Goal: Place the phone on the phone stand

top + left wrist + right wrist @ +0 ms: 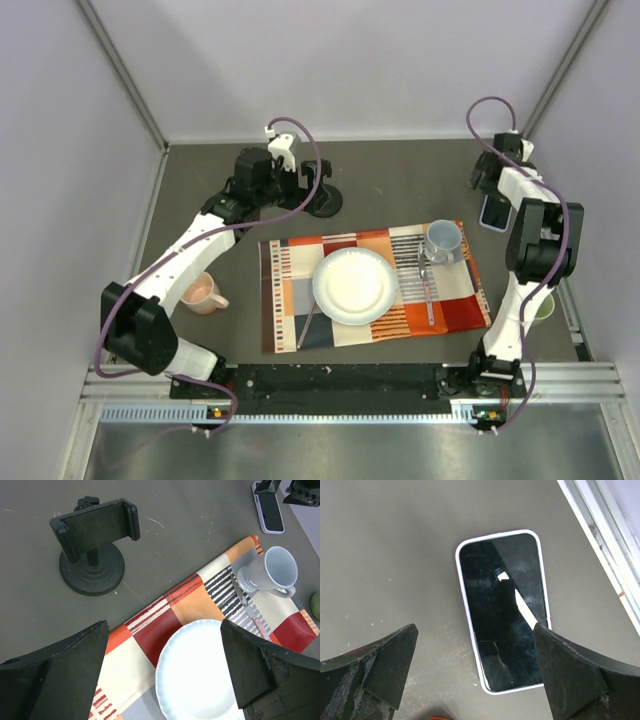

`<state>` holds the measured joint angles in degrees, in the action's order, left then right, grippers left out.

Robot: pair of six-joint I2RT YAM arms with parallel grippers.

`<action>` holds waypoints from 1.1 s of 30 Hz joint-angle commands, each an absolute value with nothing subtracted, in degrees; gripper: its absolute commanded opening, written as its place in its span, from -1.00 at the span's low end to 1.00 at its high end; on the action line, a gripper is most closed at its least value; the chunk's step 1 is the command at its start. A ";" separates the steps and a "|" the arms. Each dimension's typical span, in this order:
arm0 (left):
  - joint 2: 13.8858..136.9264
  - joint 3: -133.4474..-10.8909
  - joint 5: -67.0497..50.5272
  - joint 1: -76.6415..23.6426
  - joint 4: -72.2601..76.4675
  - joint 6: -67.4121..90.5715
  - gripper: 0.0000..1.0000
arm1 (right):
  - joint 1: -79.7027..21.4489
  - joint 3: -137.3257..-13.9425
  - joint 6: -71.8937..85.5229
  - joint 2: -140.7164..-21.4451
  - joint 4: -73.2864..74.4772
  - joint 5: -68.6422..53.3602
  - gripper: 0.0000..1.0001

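While the slim black-screened phone point(502, 612) with its pale edge lies flat on the grey table point(395, 555) beside the right-hand rail point(605, 540), no step is done: the right gripper point(476, 665) hovers over it, jaws wide and empty. Likewise spread, the left gripper point(165, 655) faces the all-black disc-based stand point(95, 545), well apart from the phone across bare tabletop behind the striped placemat point(150, 625).
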<state>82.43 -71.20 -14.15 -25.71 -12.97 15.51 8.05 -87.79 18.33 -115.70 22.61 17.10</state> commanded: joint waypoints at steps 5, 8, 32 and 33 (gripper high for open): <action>80.77 -70.84 -14.85 -26.10 -10.99 16.52 0.97 | 11.34 -89.38 21.01 -119.88 24.34 12.83 0.97; 81.73 -71.54 -15.38 -26.19 -10.90 16.70 0.97 | 11.42 -90.61 20.39 -121.02 25.31 13.09 0.97; 81.65 -71.11 -14.15 -27.25 -10.11 16.35 0.96 | 10.46 -82.45 17.23 -110.66 17.67 18.02 0.98; 81.74 -71.10 -14.24 -27.25 -10.11 16.35 0.96 | 10.46 -82.35 17.40 -110.65 17.67 18.02 0.98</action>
<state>82.94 -70.59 -14.28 -26.96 -13.06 16.51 10.63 -83.07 18.46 -115.24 21.56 16.84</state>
